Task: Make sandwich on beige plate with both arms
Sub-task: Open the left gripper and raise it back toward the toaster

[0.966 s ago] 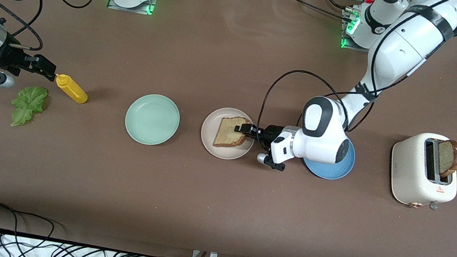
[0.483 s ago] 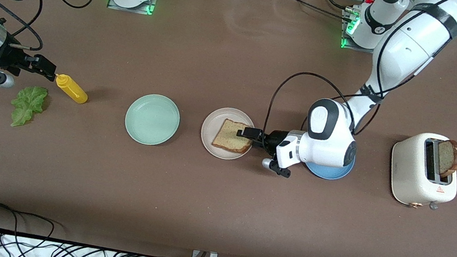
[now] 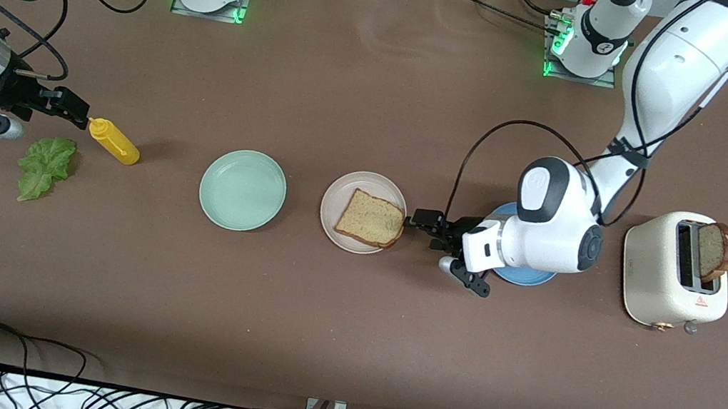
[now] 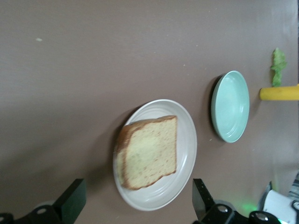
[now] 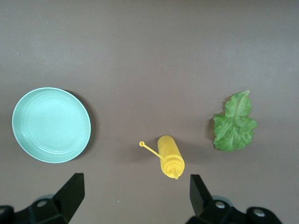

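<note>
So far only the first layer looks done: one bread slice [image 3: 370, 218] lies flat on the beige plate [image 3: 334, 193] at the middle of the front view, and by my reading the lettuce and a second slice are yet to be added before this counts as a sandwich. At the left edge of the frame, the right gripper [image 3: 77, 107] hangs high over the table with its fingers spread and empty, well above the lettuce leaf [image 3: 45, 167] and the tip of the yellow squeeze bottle [image 3: 114, 141], which lies on its side. That bottle is the nearest thing to be knocked if the right arm drops onto the leaf. Next along sits the mint-green plate [image 3: 243, 189], bare, between the bottle and the beige plate; anything carried from the lettuce toward the bread would likely pass over it. Just past the beige plate's rim, the left gripper [image 3: 421, 220] is over bare table with its jaws wide apart and nothing between them, as the left wrist view also shows. Its wrist hangs over the blue plate [image 3: 525, 275], mostly hiding it. At the right of the frame stands the cream toaster [image 3: 656, 277] with the second slice [image 3: 716, 253] upright in its slot, probably the top of the sandwich, untouched.
</note>
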Tool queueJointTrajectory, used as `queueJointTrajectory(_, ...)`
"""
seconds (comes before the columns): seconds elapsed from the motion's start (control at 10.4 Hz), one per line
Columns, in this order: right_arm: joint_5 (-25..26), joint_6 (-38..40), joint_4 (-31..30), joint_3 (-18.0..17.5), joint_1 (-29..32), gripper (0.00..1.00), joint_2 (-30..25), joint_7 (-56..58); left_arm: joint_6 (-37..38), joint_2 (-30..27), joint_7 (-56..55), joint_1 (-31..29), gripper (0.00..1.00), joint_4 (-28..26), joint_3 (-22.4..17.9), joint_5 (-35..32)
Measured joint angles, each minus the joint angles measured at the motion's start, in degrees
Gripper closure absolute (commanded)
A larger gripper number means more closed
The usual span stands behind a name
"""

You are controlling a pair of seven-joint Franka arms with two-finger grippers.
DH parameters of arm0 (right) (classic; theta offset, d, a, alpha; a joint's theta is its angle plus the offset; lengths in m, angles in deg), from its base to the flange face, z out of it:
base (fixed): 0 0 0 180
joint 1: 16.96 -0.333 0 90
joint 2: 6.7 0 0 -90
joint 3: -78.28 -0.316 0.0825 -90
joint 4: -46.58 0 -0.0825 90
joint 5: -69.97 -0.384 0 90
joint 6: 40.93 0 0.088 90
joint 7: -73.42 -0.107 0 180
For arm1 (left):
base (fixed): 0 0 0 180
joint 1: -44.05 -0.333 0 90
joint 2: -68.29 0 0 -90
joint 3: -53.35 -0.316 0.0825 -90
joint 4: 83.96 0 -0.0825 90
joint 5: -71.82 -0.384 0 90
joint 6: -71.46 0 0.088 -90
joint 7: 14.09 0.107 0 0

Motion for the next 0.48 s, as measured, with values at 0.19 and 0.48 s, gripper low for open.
queueJointTrajectory(0.19,0.00,0.00,0.00,0.00,0.00,0.00,0.00,0.00,3.59,-1.97,0.00,-2.62,0.00,-0.04,-0.05,-5.59)
queueJointTrajectory(0.48,0.00,0.00,0.00,0.01,0.00,0.00,0.00,0.00,10.12,-5.93,-1.16,-6.78,0.00,0.07,-0.06,-14.75)
